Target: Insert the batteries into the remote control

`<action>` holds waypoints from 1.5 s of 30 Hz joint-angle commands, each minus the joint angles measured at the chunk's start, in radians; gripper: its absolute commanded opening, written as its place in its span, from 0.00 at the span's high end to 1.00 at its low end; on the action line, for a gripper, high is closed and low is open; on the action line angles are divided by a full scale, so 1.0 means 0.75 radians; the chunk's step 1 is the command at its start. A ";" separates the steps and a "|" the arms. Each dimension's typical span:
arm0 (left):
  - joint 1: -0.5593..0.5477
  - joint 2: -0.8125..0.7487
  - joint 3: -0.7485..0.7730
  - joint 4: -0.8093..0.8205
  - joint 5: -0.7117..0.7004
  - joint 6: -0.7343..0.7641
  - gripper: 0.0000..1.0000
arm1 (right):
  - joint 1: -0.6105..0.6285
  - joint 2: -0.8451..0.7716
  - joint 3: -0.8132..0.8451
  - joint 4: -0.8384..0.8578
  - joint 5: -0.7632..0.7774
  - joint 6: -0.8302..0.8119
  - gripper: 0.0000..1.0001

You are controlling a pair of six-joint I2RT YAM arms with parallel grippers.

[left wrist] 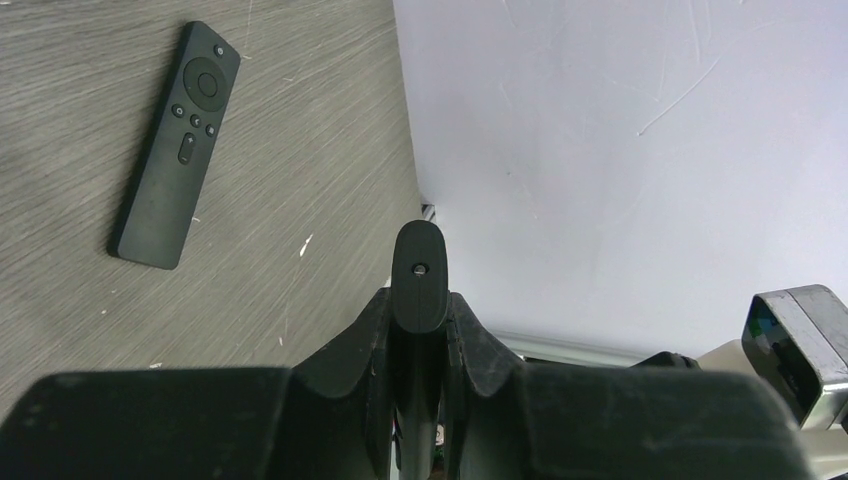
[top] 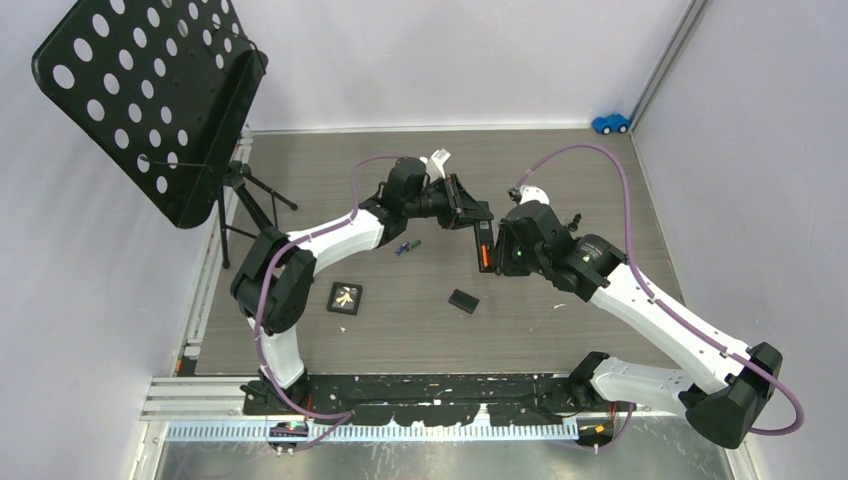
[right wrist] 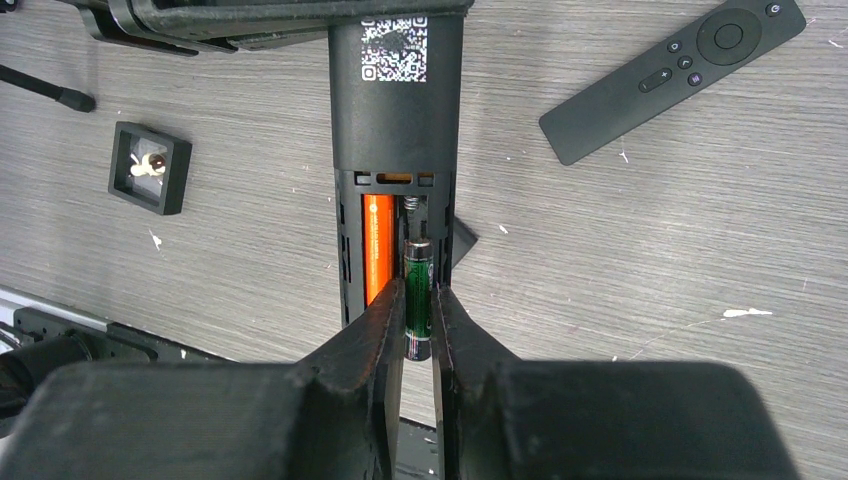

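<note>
Two black remotes are seen: one remote (right wrist: pixel 395 110) is clamped in the shut left pincer (left wrist: pixel 420 300) above the desk (right wrist: pixel 650 250) with its battery bay uncovered, and a second remote (right wrist: pixel 670 75) is laid flat at two o'clock of it. One orange battery (right wrist: pixel 377 250) is seated in the bay, and one green battery (right wrist: pixel 417 270) is gripped by the right pincer (right wrist: pixel 418 292), its upper end at the slot at three o'clock of the orange one. One cover plate (top: pixel 463 300), one small framed box (right wrist: pixel 150 167) and one blue battery (top: pixel 401 249) are laid on the desk.
</note>
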 commanded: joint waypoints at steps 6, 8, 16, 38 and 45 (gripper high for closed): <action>-0.004 -0.016 0.008 0.139 0.077 -0.109 1.00 | -0.002 -0.007 0.032 0.041 -0.019 -0.009 0.78; -0.003 -0.016 0.007 0.138 0.077 -0.114 1.00 | -0.002 -0.009 0.032 0.044 -0.018 -0.004 0.76; -0.004 -0.015 0.007 0.138 0.078 -0.131 1.00 | -0.012 -0.024 0.030 0.072 0.013 0.082 0.67; 0.004 0.012 -0.015 0.123 0.031 -0.128 1.00 | -0.024 -0.128 0.021 0.086 0.037 0.116 0.87; 0.008 0.013 -0.036 0.142 0.013 -0.138 1.00 | -0.024 -0.151 0.032 0.071 0.059 0.107 0.87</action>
